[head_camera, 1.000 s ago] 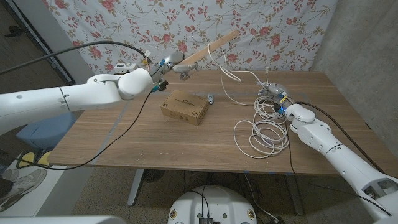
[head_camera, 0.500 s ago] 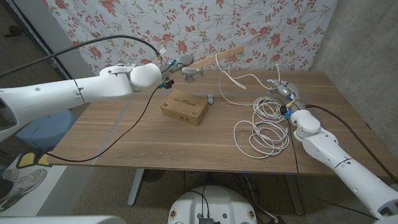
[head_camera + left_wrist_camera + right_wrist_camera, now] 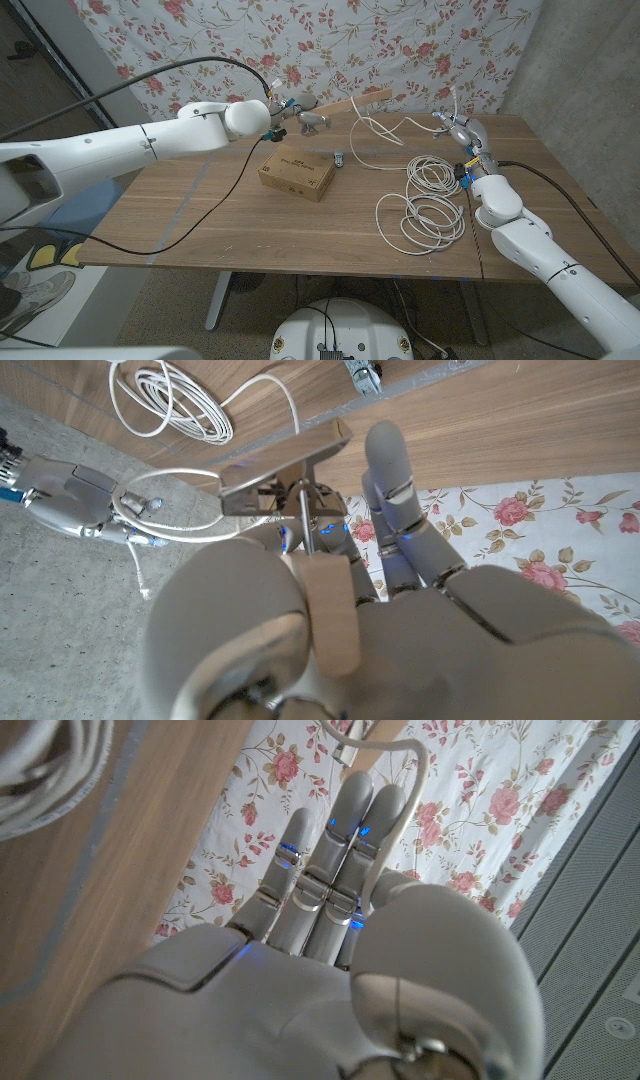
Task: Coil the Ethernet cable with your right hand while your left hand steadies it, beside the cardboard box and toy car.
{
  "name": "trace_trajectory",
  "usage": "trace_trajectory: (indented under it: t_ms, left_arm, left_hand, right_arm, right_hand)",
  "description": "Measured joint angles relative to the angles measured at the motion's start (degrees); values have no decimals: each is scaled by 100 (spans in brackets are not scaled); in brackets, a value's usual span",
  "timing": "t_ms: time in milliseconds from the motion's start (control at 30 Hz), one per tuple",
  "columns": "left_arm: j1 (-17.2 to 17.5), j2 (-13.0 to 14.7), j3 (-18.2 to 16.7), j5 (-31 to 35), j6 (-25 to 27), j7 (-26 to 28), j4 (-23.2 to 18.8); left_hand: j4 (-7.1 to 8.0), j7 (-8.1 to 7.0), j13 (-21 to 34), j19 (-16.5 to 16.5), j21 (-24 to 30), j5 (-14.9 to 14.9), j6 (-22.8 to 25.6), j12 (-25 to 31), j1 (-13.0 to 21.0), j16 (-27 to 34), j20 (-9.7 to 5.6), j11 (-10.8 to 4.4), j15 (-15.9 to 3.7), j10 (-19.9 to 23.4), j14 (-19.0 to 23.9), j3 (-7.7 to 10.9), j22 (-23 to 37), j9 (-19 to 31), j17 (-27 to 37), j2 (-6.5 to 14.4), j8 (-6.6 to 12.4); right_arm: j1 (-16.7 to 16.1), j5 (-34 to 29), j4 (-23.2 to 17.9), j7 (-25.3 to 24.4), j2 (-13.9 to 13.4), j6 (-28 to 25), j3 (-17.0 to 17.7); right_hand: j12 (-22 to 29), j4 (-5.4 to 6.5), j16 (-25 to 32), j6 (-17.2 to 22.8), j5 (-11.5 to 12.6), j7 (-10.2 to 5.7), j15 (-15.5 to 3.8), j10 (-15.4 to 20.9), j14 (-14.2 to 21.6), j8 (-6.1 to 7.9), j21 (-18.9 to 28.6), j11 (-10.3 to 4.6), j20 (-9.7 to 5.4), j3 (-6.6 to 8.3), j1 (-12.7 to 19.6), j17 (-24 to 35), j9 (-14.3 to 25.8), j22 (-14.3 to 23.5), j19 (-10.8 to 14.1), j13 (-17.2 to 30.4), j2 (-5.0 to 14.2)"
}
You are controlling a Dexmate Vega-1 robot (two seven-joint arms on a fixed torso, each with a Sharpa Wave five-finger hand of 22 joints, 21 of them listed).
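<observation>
The white Ethernet cable [image 3: 425, 205] lies in loose loops on the table's right side. One strand rises from them to my right hand [image 3: 460, 130], which holds it above the far right edge. From there the cable drapes over a wooden stick [image 3: 358, 100] gripped by my left hand [image 3: 303, 115] over the table's far middle. In the left wrist view the stick [image 3: 285, 455] carries a cable loop, with the right hand [image 3: 70, 495] beyond. In the right wrist view the cable [image 3: 405, 770] runs along my fingers. The cardboard box [image 3: 297, 173] and small toy car [image 3: 340, 158] sit left of the coils.
The wooden table's [image 3: 200, 230] left half is bare wood in front of the box. A floral cloth [image 3: 420, 50] hangs behind the table. A black cable [image 3: 190, 215] from my left arm droops across the left of the table.
My left hand has swung right and the stick has dropped from a steep tilt to nearly level. My right hand has lifted from the coils towards the far edge, drawing cable up.
</observation>
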Motion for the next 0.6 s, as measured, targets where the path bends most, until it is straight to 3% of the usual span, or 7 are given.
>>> trace_trajectory:
  t_ms: [333, 500, 533, 600]
  left_arm:
    - [85, -347, -185, 380, 68, -600, 288]
    - [101, -476, -235, 380, 68, -600, 397]
    - [104, -515, -250, 585, -3, -1016, 430]
    - [108, -557, -264, 613, -16, -1085, 466]
  left_hand:
    - [0, 9, 0, 0, 0, 0, -9, 0, 0, 0, 0, 0, 0, 0, 0, 0, -28, -25, 0, 0, -1]
    - [0, 17, -1, 0, 0, -34, -17, 0, 0, 0, 0, 0, 0, 0, 0, 0, -28, -25, 0, -1, -2]
    - [0, 17, -1, 0, 0, -34, -17, 0, 1, 0, 0, 0, 0, 0, 0, 0, -28, -25, 0, -1, -2]
    - [0, 18, 0, 0, 0, -34, -17, 0, 1, 0, 0, 0, 0, 0, 0, 0, -28, -44, 0, -1, -2]
  right_arm:
    - [-48, -350, -400, 212, -115, 269, 97]
    - [-48, -498, -400, 316, -115, 335, 97]
    - [-48, -539, -400, 348, -115, 352, 97]
    - [102, -587, -555, 386, -154, 372, 119]
  right_hand:
    - [-26, -7, 0, 1, 0, -1, 1, 1, 1, -3, 44, -1, 0, -7, -23, 0, -1, -27, 0, 0, -21]
    - [-26, -7, -43, 2, 0, -1, 1, 1, 2, -12, 44, -1, 0, -7, -24, -1, -1, -27, 0, 17, -21]
    - [-26, -7, -43, 2, 0, -1, 1, 1, 2, -12, 44, -1, 0, -8, -24, 13, -1, -27, 0, 17, -20]
    - [-26, -8, -43, 2, 0, -1, 10, 1, 11, -23, 44, -1, 0, -8, -24, 28, -2, -27, 0, 17, -20]
